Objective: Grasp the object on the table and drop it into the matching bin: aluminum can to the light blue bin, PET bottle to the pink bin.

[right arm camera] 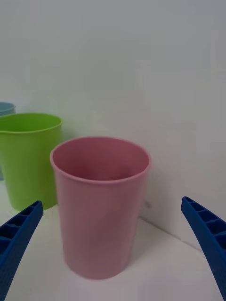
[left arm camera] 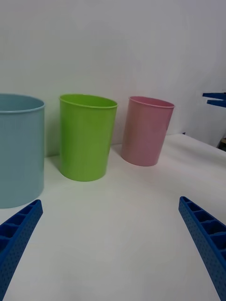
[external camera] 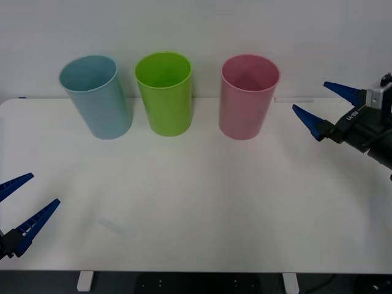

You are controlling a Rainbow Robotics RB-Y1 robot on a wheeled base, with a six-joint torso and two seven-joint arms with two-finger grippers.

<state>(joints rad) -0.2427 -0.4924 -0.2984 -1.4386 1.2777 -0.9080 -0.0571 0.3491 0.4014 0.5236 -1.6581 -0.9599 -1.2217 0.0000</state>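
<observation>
**Three bins in a row, both my grippers wide open**

I see three tall bins standing along the far side of the white table (external camera: 196,202). The light blue bin (external camera: 95,96) is at about 10 o'clock from the table's middle. The green bin (external camera: 163,93) is near 12 o'clock. The pink bin (external camera: 248,96) is at about 1 o'clock. They stand upright, close together but not touching.

My right gripper (external camera: 321,103) is up in the air at 3 o'clock from the pink bin, a little way off. Its blue fingers (right arm camera: 19,235) are spread wide and hold nothing. From my right wrist, the pink bin sits between them, farther off.

My left gripper (external camera: 23,205) is up in the air at the near left edge, at 8 o'clock from the table's middle. Its fingers (left arm camera: 205,235) are spread wide too, with nothing in them.

I cannot spot the bottle from here.
</observation>
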